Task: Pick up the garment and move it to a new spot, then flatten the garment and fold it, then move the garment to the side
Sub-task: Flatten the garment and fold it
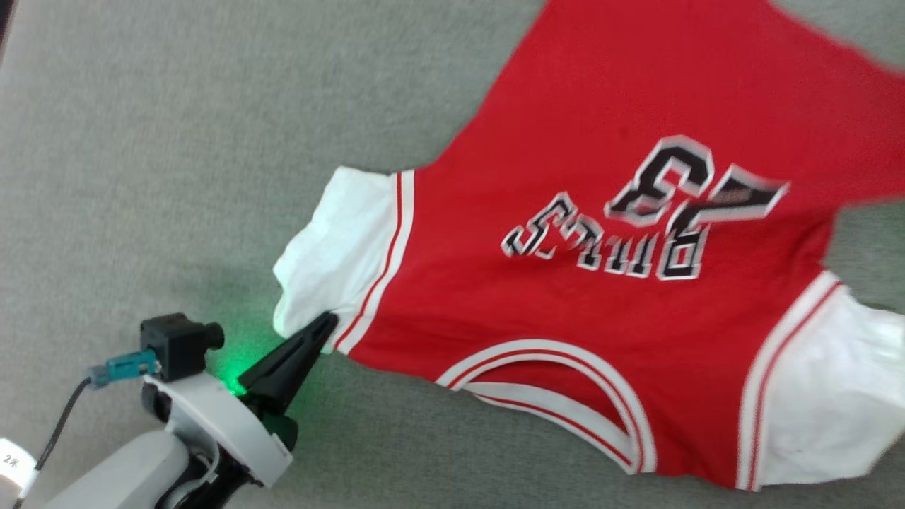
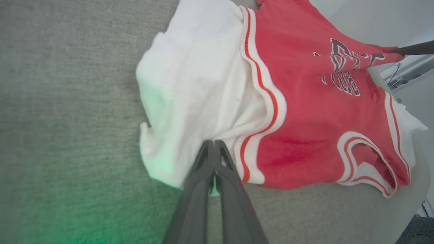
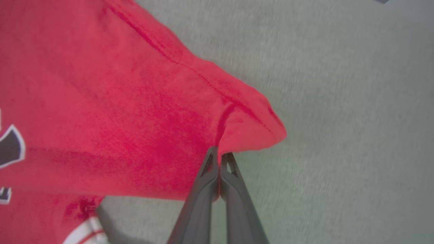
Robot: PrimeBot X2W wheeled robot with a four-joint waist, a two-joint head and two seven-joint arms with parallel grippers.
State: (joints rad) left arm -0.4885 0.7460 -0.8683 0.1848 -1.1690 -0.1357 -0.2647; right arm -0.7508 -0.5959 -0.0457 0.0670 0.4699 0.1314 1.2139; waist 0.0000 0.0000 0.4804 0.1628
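**Item 1: garment** (image 1: 601,297). Red jersey w/ white sleeves, striped trim, blk-&-white lettering. Spread front-up on the grey bench (image 1: 141,141), collar toward robot, lettering upside down in head view. In left wrist view the far sleeve lies near a bench edge.

**Item 2: left gripper** (image 1: 327,322). Fingers pressed together, pinching the near white sleeve's lower edge, just beside the striped trim. Rest of garment (image 2: 305,118) runs away from the tips (image 2: 214,142), up & to the right of that view. Green glow on bench (image 2: 51,101) next to it.

**Item 3: right gripper** (image 3: 220,152). Fingers closed on a red hem corner. Cloth (image 3: 118,101) peaks at the tips, body of the garment to that view's left, bare bench (image 3: 339,101) to its right.
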